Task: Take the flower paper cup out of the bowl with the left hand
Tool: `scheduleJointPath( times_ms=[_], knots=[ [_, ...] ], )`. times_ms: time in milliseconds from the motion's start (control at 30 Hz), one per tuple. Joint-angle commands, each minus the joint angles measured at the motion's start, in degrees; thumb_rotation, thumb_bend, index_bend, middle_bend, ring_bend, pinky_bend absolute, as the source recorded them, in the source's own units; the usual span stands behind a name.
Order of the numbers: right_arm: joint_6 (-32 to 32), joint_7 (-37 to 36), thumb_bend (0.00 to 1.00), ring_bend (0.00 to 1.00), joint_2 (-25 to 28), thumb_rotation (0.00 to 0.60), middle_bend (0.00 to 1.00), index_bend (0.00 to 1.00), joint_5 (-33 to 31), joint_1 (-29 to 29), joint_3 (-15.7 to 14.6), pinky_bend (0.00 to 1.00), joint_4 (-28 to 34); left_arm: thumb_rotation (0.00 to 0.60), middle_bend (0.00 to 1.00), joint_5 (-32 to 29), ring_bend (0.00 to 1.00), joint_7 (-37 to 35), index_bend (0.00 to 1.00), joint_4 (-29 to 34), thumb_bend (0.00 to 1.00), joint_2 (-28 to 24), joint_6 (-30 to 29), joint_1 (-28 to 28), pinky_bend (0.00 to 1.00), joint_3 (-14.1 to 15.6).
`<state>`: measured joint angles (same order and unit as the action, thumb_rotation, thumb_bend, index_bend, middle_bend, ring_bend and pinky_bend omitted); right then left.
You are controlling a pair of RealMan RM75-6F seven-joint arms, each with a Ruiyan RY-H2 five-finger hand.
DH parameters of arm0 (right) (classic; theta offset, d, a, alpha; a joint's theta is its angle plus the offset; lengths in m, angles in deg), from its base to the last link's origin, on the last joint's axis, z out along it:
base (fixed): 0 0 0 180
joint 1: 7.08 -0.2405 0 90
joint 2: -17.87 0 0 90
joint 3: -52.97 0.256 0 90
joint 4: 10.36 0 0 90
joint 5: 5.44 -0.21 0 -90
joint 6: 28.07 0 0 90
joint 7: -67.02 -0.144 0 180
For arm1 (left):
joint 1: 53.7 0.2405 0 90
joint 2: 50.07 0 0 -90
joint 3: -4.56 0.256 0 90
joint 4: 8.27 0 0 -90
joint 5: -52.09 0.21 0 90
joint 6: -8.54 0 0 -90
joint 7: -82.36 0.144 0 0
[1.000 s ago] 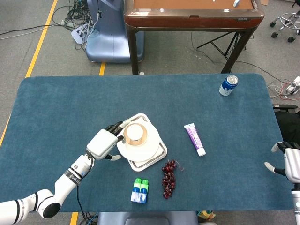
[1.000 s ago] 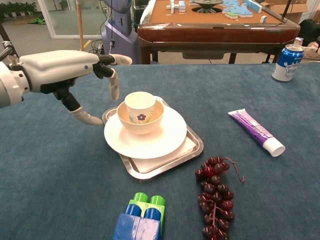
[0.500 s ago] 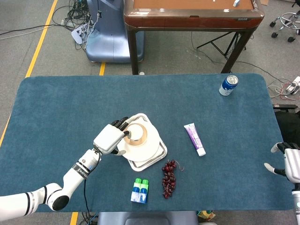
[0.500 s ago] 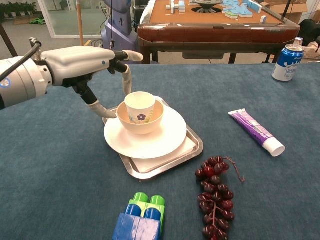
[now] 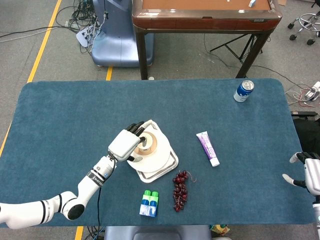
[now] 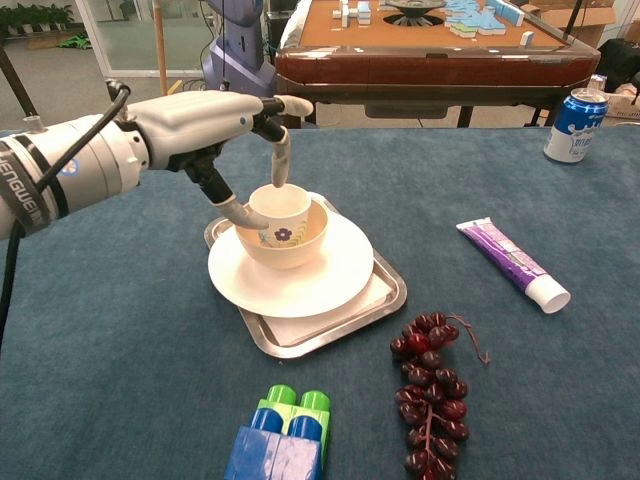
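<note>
Left hand (image 6: 215,115) poised over flower paper cup (image 6: 280,216), fingers spread, empty. Cup upright in bowl (image 6: 300,248), directly beneath fingertips; right hand (image 5: 310,172) well apart.

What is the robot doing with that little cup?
The robot's left hand is reaching over the flower paper cup, which sits upright in a bowl on a white plate and metal tray. A finger dips toward the cup's rim and the thumb curls by its side, but it isn't clearly gripped yet. The right hand waits at the table's edge, holding nothing. Grapes, a purple tube and a soda can lie nearby.
</note>
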<state>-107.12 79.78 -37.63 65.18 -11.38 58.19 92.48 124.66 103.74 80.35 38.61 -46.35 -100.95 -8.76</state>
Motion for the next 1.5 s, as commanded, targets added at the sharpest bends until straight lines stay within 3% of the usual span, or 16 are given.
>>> scheduleJointPath(
  times_ms=[33, 767, 1500],
  knots=[
    [0.02, -0.17, 0.15, 0.33, 0.11, 0.6, 0.44, 0.49, 0.14, 0.03, -0.07, 0.41, 0.13, 0.6, 0.0, -0.39, 0.0, -0.22, 0.51, -1.15, 0.11, 0.69, 0.39, -0.6, 0.12, 0.09],
    [-0.02, -1.58, 0.15, 0.33, 0.68, 0.6, 0.44, 0.49, 0.08, 0.19, -0.07, 0.41, 0.18, 0.6, 0.0, -3.28, 0.0, 2.01, 0.52, -9.68, 0.11, 5.33, 1.34, -3.53, 0.12, 0.86],
    [0.52, -2.45, 0.15, 0.33, 1.05, 0.6, 0.44, 0.49, -0.12, 0.08, -0.12, 0.41, -0.03, 0.6, 0.0, -9.43, 0.0, 6.33, 0.53, -9.39, 0.29, 5.27, 3.56, -4.96, 0.12, 1.66]
  ],
)
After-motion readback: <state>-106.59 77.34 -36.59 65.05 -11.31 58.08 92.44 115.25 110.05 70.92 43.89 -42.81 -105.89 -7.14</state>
